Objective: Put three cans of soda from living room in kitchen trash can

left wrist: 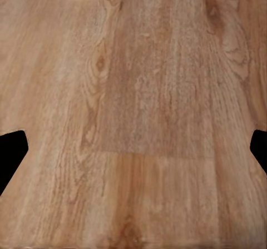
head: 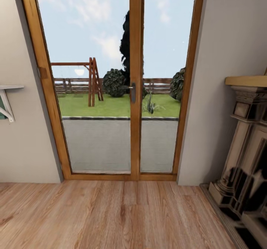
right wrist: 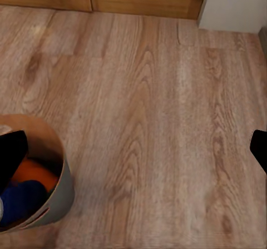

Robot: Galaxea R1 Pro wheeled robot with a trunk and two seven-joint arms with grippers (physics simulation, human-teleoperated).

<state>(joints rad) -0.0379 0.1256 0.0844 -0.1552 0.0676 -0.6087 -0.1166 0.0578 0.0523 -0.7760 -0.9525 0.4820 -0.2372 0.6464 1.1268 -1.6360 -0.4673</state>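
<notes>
In the right wrist view the pale grey-beige tash can [right wrist: 60,196] appears at the picture's edge over the wood-plank floor. Inside its brown interior lie an orange can of soda [right wrist: 34,174] and a dark blue one [right wrist: 21,202]; a third can is not visible. My right gripper [right wrist: 133,154] is open, with one dark fingertip [right wrist: 10,157] in front of the bin's mouth and the other [right wrist: 259,149] far across the picture. My left gripper [left wrist: 133,154] is open over bare floor planks, nothing between its fingers.
I face wood-framed glass doors [head: 135,93] of the living room, with a garden beyond. A pale beige fireplace [head: 244,160] stands at the right on its hearth. A small white wall shelf [head: 8,100] juts out at the left. Wood-plank floor [head: 111,215] stretches before me.
</notes>
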